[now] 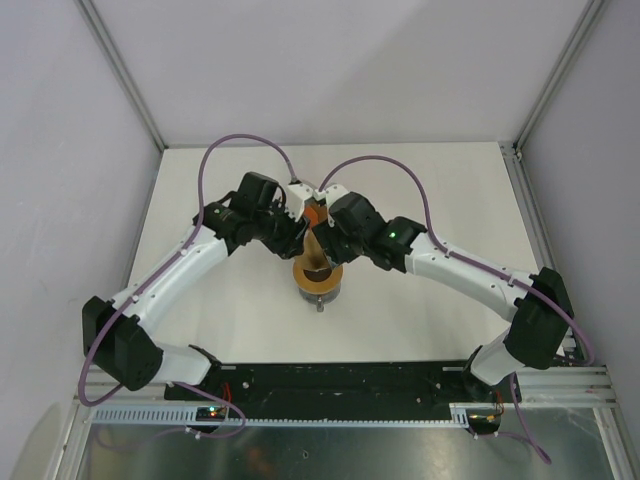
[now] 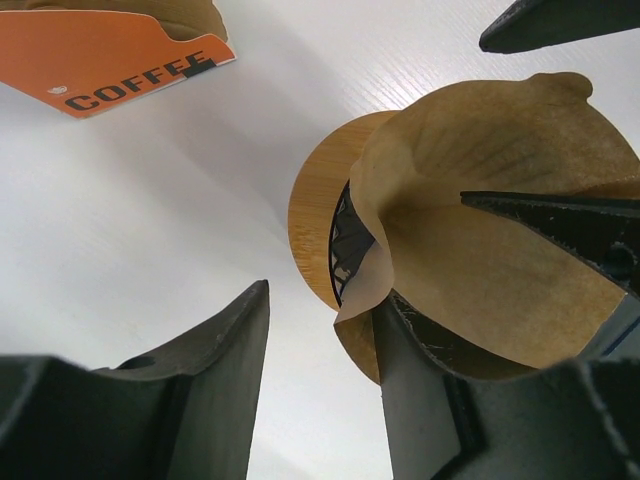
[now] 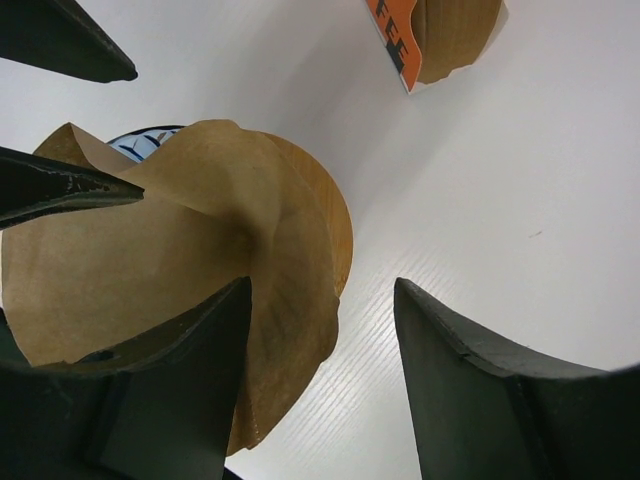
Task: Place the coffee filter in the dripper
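Observation:
The coffee filter (image 1: 313, 252), a tan paper cone, stands opened on the dripper (image 1: 318, 283) and leans toward the back. In the left wrist view the filter (image 2: 490, 240) covers most of the dripper's orange-brown collar (image 2: 312, 215), with a dark sliver of the ribbed inside showing. My left gripper (image 2: 325, 300) is open, its right finger (image 2: 420, 390) against the filter's lower edge. My right gripper (image 3: 322, 285) is open, its left finger (image 3: 190, 370) against the filter (image 3: 170, 250). A bit of the dripper's ribbed inside shows behind.
The orange coffee packet (image 2: 120, 60) lies on the white table just behind the dripper; it also shows in the right wrist view (image 3: 430, 35) and between the wrists from above (image 1: 316, 213). Both arms crowd over the table's middle. Grey walls enclose the sides.

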Motion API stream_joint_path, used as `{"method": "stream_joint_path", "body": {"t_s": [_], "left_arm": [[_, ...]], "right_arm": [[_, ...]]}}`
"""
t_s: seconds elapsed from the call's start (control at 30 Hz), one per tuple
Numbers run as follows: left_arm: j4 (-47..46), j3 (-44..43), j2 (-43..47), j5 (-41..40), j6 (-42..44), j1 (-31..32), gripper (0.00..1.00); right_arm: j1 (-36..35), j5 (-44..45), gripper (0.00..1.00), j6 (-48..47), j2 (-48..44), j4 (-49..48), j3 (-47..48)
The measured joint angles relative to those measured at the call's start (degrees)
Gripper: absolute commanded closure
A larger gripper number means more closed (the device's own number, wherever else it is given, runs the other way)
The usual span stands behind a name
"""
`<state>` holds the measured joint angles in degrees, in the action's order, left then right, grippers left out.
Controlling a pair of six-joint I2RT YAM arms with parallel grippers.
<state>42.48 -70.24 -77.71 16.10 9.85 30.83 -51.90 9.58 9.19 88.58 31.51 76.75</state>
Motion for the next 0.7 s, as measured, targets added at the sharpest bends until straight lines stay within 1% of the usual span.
{"method": "stream_joint_path", "body": {"t_s": [0.07, 0.2, 0.33, 0.5, 0.7], "left_arm": [[0.0, 0.0, 0.0, -0.02, 0.0, 0.0, 0.48], [0.28, -0.33, 0.0, -0.26, 0.04, 0.0, 0.4], [0.37, -1.77, 0.07, 0.28, 0.33, 0.15, 0.34], [0.04, -3.08, 0.81, 2.1, 0.72, 0.33, 0.33], [0.02, -4.35, 0.9, 1.7, 1.27, 0.57, 0.32]], "right_arm": [[0.02, -0.02, 0.36, -0.17, 0.0, -0.07, -0.02], [0.04, -0.04, 0.35, -0.46, -0.11, -0.2, -0.02], [0.15, -0.52, 0.34, -1.22, -1.14, -0.68, -0.04], [0.33, -1.42, 0.31, -2.36, -3.02, -1.11, -0.07], [1.53, -2.78, 0.27, -3.69, -4.15, -2.54, -0.2]]}}
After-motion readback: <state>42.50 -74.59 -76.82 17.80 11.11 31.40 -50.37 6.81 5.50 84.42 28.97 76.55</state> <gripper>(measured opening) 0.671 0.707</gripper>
